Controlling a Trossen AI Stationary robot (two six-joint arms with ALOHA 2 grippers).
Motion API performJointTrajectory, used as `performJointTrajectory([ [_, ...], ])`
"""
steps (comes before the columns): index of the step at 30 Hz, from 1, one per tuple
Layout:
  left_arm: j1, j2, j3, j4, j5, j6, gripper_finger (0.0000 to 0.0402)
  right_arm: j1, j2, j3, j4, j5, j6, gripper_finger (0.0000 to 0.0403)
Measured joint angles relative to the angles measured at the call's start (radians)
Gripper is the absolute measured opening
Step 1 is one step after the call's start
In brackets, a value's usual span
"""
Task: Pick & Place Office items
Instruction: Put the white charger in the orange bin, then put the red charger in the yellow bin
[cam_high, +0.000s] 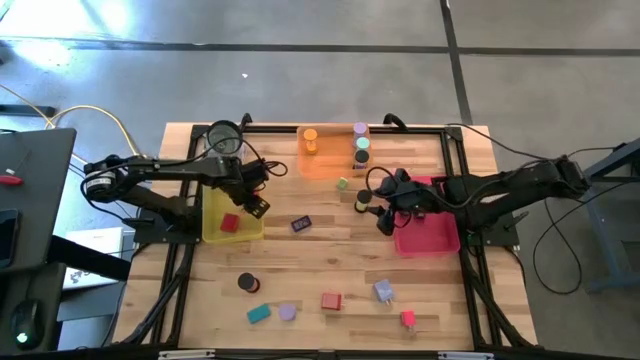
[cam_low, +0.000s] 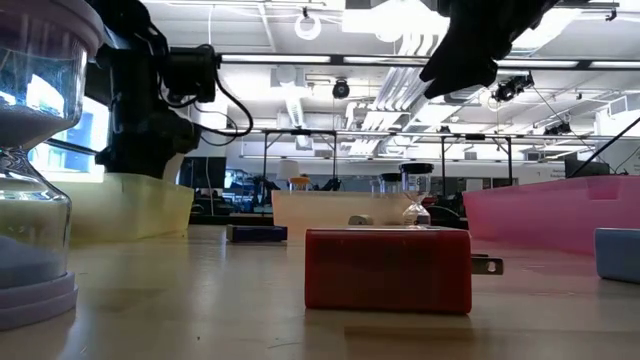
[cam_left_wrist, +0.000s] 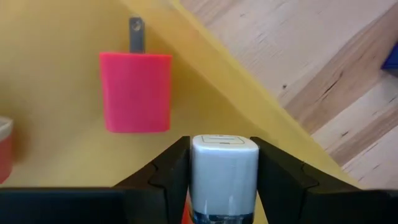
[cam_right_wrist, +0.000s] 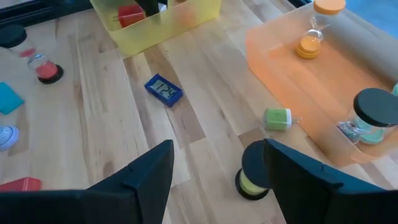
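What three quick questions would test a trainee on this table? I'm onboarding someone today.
1. True or false: the flat red plastic block lies inside the translucent yellow plastic tray.
2. Which hand grips the white rounded block?
3. Fill in: the dark-blue rectangular block lies on the bare wooden ____.

Key: 1 true; 2 left hand; 3 table.

floor: grey concrete (cam_high: 330, 25) | ceiling: white ducts, strip lights (cam_low: 300, 62) | window: bright, left (cam_low: 80, 125)
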Motion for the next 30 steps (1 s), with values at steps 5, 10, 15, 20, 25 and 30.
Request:
performJointTrajectory([
  [5, 0.000, 0.000, -0.011, 0.019, 0.000, -0.001, 0.0163, -0.043, 0.000, 0.000, 0.026, -0.048, -0.025, 0.0235],
  [10, -0.001, 0.000, -0.011, 0.020, 0.000, -0.060, 0.0165, -0.082, 0.000, 0.000, 0.078, -0.092, -0.026, 0.0235],
  [15, -0.001, 0.000, -0.011, 0.018, 0.030, -0.101, 0.0166, -0.104, 0.000, 0.000, 0.087, -0.098, -0.053, 0.0235],
  [20, 0.001, 0.000, -0.011, 0.008, 0.047, -0.106, 0.0167, -0.122, 0.000, 0.000, 0.107, -0.093, -0.103, 0.0235],
  [25, -0.001, 0.000, -0.011, 0.009, 0.047, -0.088, 0.0167, -0.121, 0.000, 0.000, 0.129, -0.094, -0.111, 0.0235],
  [30, -0.001, 0.000, -0.011, 0.009, 0.063, -0.092, 0.0169, -0.121, 0.000, 0.000, 0.148, -0.094, -0.153, 0.0235],
])
